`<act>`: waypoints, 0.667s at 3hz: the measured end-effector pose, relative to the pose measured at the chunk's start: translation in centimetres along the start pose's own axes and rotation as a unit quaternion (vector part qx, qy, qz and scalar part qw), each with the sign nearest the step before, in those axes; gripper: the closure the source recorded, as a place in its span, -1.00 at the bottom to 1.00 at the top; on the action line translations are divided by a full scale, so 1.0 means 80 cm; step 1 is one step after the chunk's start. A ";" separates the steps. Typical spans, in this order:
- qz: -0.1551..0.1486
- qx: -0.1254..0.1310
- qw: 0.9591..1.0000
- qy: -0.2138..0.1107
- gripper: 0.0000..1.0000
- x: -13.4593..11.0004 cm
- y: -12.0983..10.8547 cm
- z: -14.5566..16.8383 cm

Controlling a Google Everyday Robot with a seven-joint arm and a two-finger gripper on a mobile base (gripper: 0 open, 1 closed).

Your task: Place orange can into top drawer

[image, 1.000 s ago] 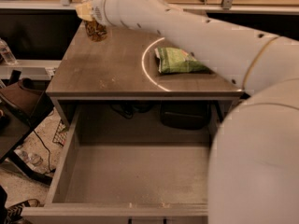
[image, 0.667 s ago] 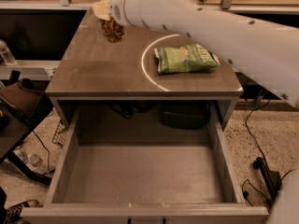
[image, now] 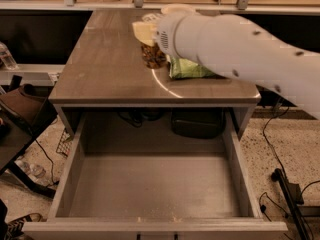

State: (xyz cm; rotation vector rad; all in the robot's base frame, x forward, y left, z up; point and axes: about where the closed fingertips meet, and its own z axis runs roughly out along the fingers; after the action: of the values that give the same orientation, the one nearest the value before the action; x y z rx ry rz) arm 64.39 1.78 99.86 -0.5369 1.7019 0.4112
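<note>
Orange-brown with dark mottled print, the orange can [image: 153, 57] shows only as a short, dim cylinder. Its label is too blurred to read, and its silver top is hidden under the gripper [image: 146, 33]. It stands upright over the middle of the grey table [image: 100, 69], towards the table's back half. Whether its base touches the tabletop or hangs just above it cannot be told.

The gripper sits right on top of the can, over the same part of the table. One pale cream finger [image: 141, 32] is plain to see, pressed against the can's upper left side. The other is lost behind the white wrist, so the fingers look closed around the can's top.

The white arm [image: 240, 54] crosses above the table's right side and runs out of the picture at the right edge. It covers most of a green chip bag [image: 189, 70], which lies on the table just right of the can; only the bag's lower edge shows.

The top drawer [image: 155, 184] is pulled fully out from under the table's front edge, its flat grey bottom bare. Its front rim shows just above the bottom of the picture. In the shadow beneath the tabletop, behind the drawer, are a dark box [image: 197, 123] and some cables [image: 137, 116], both hard to make out.
</note>
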 end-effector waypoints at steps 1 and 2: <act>0.027 0.005 0.999 0.021 1.00 0.045 0.014 -0.041; 0.050 -0.011 0.998 0.044 1.00 0.097 0.029 -0.057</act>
State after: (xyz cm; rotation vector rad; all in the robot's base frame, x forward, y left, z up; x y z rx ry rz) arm 58.26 0.24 93.12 -0.4928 1.8159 0.4860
